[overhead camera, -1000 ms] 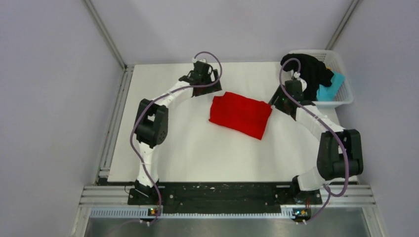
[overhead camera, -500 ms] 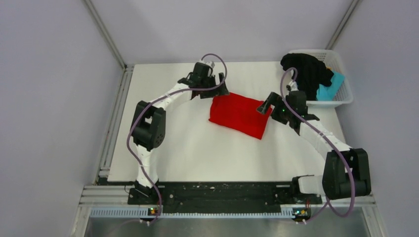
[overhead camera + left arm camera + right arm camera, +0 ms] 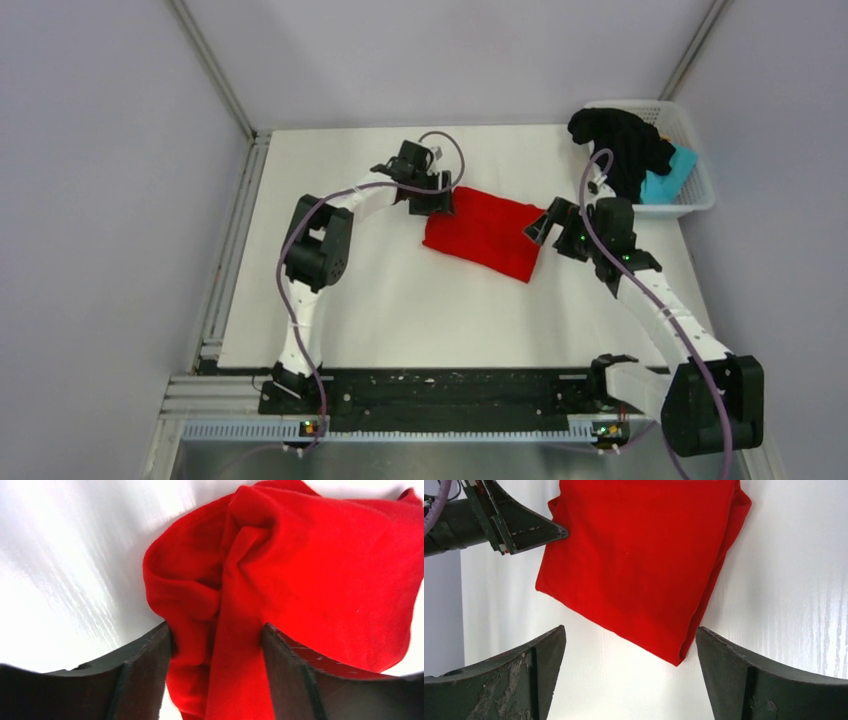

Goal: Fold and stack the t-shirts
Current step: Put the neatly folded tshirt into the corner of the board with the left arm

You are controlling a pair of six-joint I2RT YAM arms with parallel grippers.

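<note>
The table (image 3: 400,300) is white, with both arm bases at its near edge. The red shirt (image 3: 485,232) lies about in the middle of it, folded to a small rectangle which sits a little askew. Its folded edge faces the near side of the table.

The right gripper (image 3: 538,224) is just at the right edge of the red shirt. Its jaws stand wide apart, and in the right wrist view the near right corner of the shirt lies on the table between them.

A bit farther, the left gripper (image 3: 437,198) is at the far left corner of the red shirt. Its jaws are also apart, one on each side of a bunched part of this corner. The cloth reaches both fingers (image 3: 145,675), but I cannot tell if they press it.

In the far right corner stands the basket (image 3: 700,198). The black shirt (image 3: 620,145) hangs over its left rim, and the teal shirt (image 3: 662,185) lies inside, beside the black one.
</note>
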